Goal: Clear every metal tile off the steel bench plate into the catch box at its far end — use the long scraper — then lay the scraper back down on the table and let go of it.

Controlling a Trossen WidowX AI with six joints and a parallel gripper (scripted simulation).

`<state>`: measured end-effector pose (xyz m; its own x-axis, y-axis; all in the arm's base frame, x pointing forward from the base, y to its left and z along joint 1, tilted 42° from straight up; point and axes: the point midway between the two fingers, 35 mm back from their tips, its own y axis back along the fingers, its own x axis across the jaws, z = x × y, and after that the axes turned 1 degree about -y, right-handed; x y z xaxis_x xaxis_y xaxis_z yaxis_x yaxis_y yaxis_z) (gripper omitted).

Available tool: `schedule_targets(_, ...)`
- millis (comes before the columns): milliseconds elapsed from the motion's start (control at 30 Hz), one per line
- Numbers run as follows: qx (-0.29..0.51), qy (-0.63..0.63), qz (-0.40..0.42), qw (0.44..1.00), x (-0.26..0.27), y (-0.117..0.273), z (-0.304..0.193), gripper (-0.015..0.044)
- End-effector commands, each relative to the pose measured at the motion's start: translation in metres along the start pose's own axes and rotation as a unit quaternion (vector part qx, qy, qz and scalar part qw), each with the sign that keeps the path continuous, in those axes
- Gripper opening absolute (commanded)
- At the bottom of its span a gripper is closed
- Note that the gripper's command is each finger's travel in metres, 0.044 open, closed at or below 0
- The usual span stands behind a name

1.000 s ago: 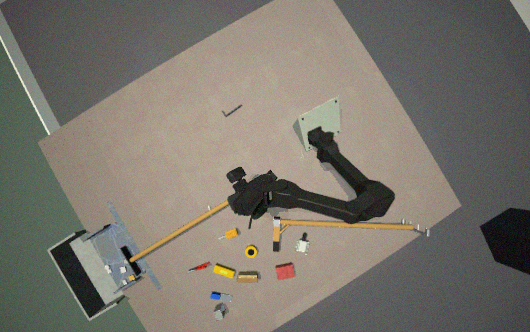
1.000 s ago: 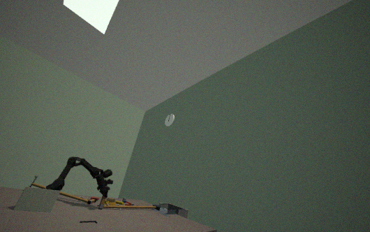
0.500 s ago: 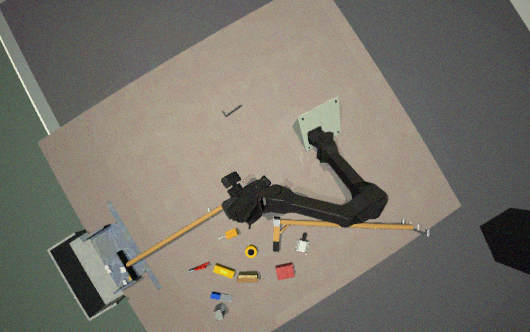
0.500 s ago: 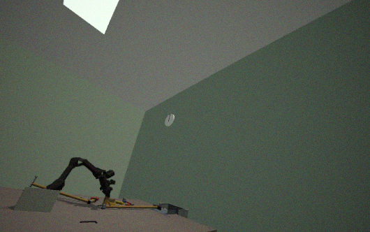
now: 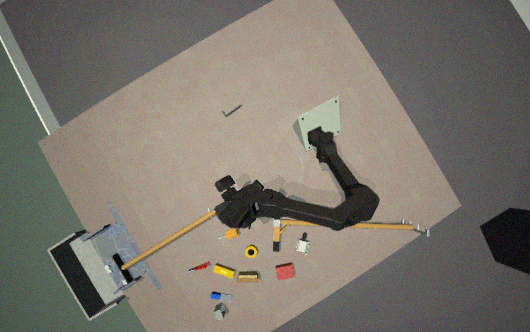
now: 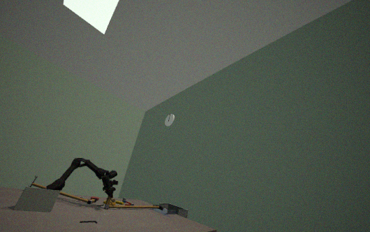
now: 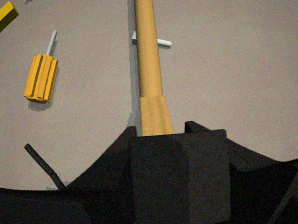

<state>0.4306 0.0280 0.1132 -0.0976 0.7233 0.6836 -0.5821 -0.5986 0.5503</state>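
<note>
My gripper (image 6: 109, 200) (image 7: 160, 131) is shut on the wooden handle of the long scraper (image 5: 170, 241) (image 6: 136, 207) (image 7: 149, 60). The scraper's black head (image 5: 120, 266) is over the far part of the bluish steel bench plate (image 5: 111, 241), close to the catch box (image 5: 94, 286) (image 6: 179, 209). A small pale tile (image 5: 107, 269) shows near the border of plate and box; another pale piece (image 5: 125, 282) shows beside the head. Whether they lie on the plate or in the box cannot be told. The arm hides the fingertips in the top view.
A second long wooden-handled tool (image 5: 385, 226) (image 6: 75, 197) lies behind the arm. An orange screwdriver (image 5: 231, 234) (image 7: 42, 79), yellow-black ring (image 5: 251, 251), red block (image 5: 285, 271), yellow block (image 5: 224, 271) and red-handled tool (image 5: 200, 267) lie beside the scraper. A hex key (image 5: 232, 110) (image 6: 88, 221) lies apart.
</note>
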Motion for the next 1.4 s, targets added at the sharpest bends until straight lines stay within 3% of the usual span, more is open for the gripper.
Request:
schedule_targets(0,-0.008,0.003,-0.001,1.0,0.001,-0.001,0.012,0.0)
schedule_targets(1367,-0.01,0.004,0.0,1.0,-0.003,-0.042,0.064,0.0)
